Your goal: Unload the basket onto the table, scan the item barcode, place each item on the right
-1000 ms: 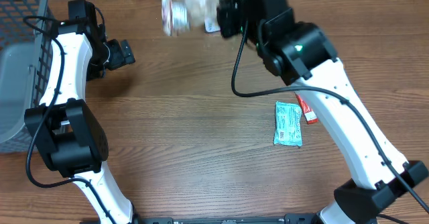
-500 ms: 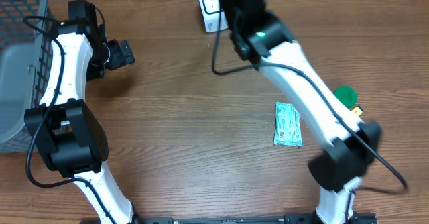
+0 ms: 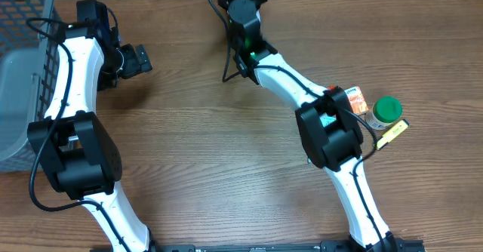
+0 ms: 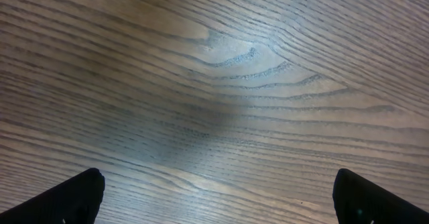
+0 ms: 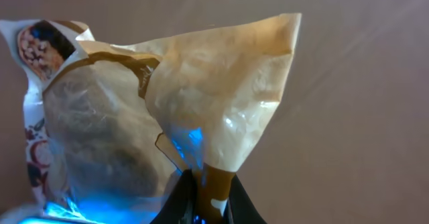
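The right claw (image 5: 204, 200) pinched the crinkled, glossy tan bag (image 5: 201, 83) by its sealed edge, pouch fanning toward 11 o'clock; the left claw (image 4: 221, 197) stood apart above the grained wooden table (image 4: 234, 63).

Tan snack bag (image 5: 201, 110), green jar lid (image 3: 387, 108), grey basket (image 3: 15, 18).

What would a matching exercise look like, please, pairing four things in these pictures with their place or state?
Things:
1 snack bag
2 grey basket
3 green-lidded jar
4 left gripper

Places or states:
A at the left edge of the table
B open above bare wood
C pinched by the right gripper, jaws shut on it
D beside an orange packet

Pairs: 1-C; 2-A; 3-D; 4-B
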Motion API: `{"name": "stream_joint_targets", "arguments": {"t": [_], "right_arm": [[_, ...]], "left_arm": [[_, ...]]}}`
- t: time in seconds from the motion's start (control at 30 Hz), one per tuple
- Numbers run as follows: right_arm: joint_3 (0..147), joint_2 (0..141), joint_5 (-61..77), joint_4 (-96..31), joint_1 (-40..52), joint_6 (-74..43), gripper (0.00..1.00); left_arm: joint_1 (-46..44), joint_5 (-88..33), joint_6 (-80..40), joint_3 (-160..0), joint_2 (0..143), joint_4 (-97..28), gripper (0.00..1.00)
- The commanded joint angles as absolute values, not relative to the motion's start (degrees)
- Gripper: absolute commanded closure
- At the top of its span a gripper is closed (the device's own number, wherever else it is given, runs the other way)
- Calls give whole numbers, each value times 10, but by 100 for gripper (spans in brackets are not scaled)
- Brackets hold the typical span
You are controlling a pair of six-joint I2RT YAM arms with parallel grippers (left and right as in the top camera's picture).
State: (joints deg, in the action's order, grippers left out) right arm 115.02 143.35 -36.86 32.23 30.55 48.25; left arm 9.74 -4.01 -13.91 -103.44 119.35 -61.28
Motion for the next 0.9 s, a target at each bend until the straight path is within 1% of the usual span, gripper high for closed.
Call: {"name": "stream_joint_targets", "arguments": {"t": [0.0,0.17,0.47,0.6,0.73,0.87], "right_arm": [[1158,1452,-411,368,279,544,96],[1158,1454,-411,368,271,516,96],[1158,1454,-411,335,289,512,96],[1158,1454,-429,379,292,538,96],[1158,1454,-458,451,293,577,96],[1158,1454,-480,444,296,577,96]], "left_arm": [[96,-39,-133,-1046,1170,-612,0],[96,-39,-133,-1046,1170,-612,0],[96,-39,-133,-1046,1170,-612,0],[96,-39,-133,-1046,1170,-612,1],[96,-39,-133,-1046,1170,-612,0],[96,-39,-133,-1046,1170,-612,0]]}}
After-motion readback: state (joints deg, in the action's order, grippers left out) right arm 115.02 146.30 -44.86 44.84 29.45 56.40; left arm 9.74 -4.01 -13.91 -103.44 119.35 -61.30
